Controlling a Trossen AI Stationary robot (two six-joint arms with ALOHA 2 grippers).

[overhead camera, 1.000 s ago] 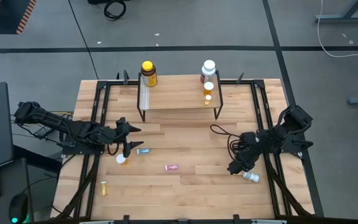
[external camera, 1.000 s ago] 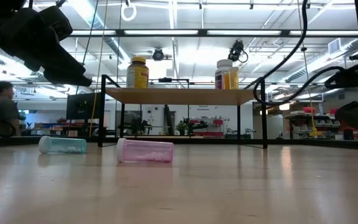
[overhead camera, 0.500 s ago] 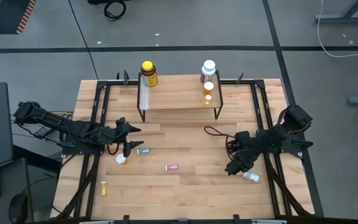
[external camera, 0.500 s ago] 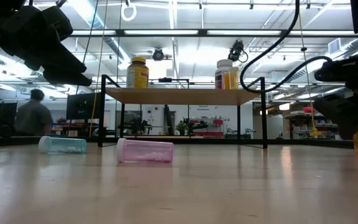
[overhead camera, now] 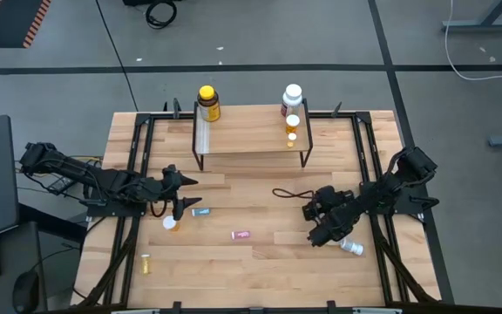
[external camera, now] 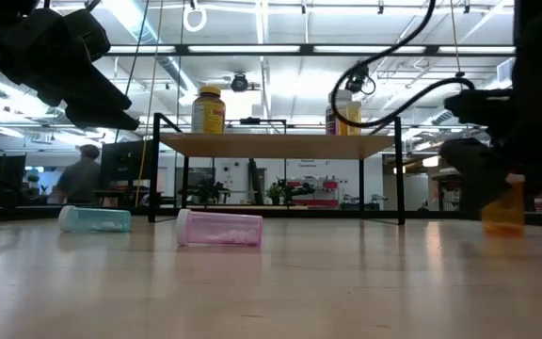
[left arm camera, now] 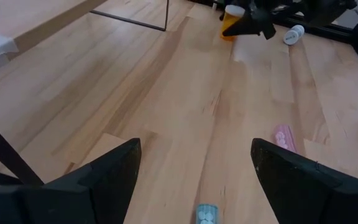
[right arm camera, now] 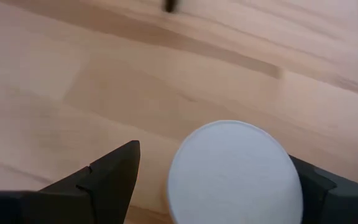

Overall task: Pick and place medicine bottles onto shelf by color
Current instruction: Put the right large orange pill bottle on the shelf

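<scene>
your right gripper [right arm camera: 213,186], fingers open around an orange white-capped vial [right arm camera: 235,171] on the tabletop [overhead camera: 260,183] short of the shelf [overhead camera: 251,131], next needed to grip it and lift it onto the shelf, while your left gripper [left arm camera: 194,168] waited spread.

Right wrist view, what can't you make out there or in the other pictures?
- Right wrist view: white cap hides the vial body below it.
- High view: right gripper covers its vial.
- Low view: orange vial partly behind the dark arm.
- Bottle labels: too small to read.
</scene>
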